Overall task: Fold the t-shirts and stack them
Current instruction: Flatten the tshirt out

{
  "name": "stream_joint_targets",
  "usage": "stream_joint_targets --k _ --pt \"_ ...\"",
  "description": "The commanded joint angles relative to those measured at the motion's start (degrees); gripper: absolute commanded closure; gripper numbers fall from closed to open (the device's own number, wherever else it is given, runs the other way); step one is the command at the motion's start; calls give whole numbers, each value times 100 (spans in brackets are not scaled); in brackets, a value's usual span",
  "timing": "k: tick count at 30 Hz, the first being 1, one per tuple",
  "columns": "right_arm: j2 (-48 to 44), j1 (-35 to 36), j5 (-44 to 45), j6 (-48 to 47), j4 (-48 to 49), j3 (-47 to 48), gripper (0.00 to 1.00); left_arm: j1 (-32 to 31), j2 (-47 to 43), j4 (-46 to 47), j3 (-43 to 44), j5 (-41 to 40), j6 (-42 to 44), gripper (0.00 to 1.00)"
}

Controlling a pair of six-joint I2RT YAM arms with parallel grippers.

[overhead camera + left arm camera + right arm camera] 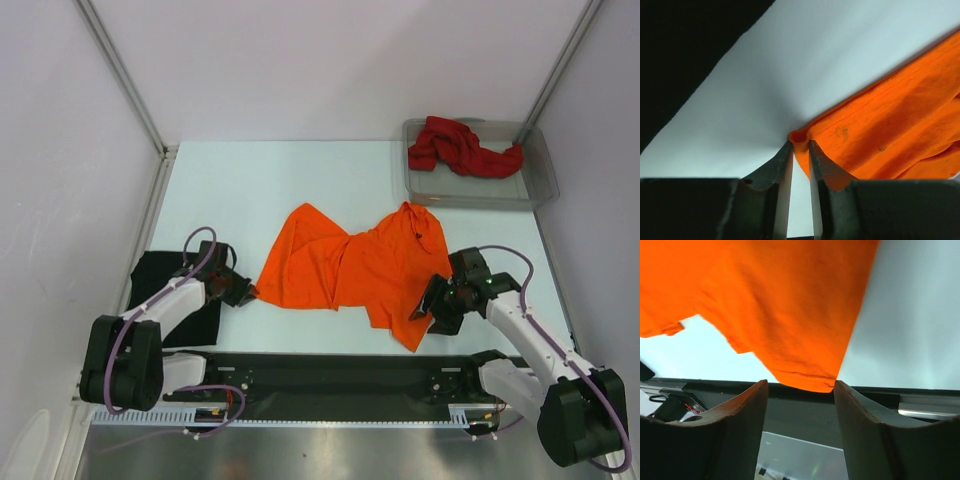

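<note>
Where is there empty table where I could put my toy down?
The biggest bare patch is the far-left part of the table, between the back wall, the orange shirt and the tray. A thin strip runs between the tray and the orange shirt. The near edge is crowded: black shirt, left gripper, right gripper, orange shirt.

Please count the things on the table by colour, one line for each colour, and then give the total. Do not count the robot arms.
orange t-shirt: 1
dark red t-shirt, lying in the tray: 1
black t-shirt: 1
clear grey tray: 1
Total: 4
</note>
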Motion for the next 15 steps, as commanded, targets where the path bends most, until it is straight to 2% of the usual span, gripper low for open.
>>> stream_joint_targets --k 1,2,3,4,11,15 --pt "17 120 -137 352 219 -325 40 100 179 82 152 -182 297 80" --pt "26 182 -94 430 289 -396 43 100 196 99 170 -165 340 83" --pt "26 313 -67 579 299 -466 43 118 196 134 178 -147 419 95" --pt "26 375 -58 676 368 -606 46 118 179 178 187 -139 446 99" --pt "-70 604 -111 1213 545 -1055 55 127 83 117 249 -130 648 100" --pt "-176 622 -76 1310 562 -1178 55 127 -23 99 187 -68 649 100"
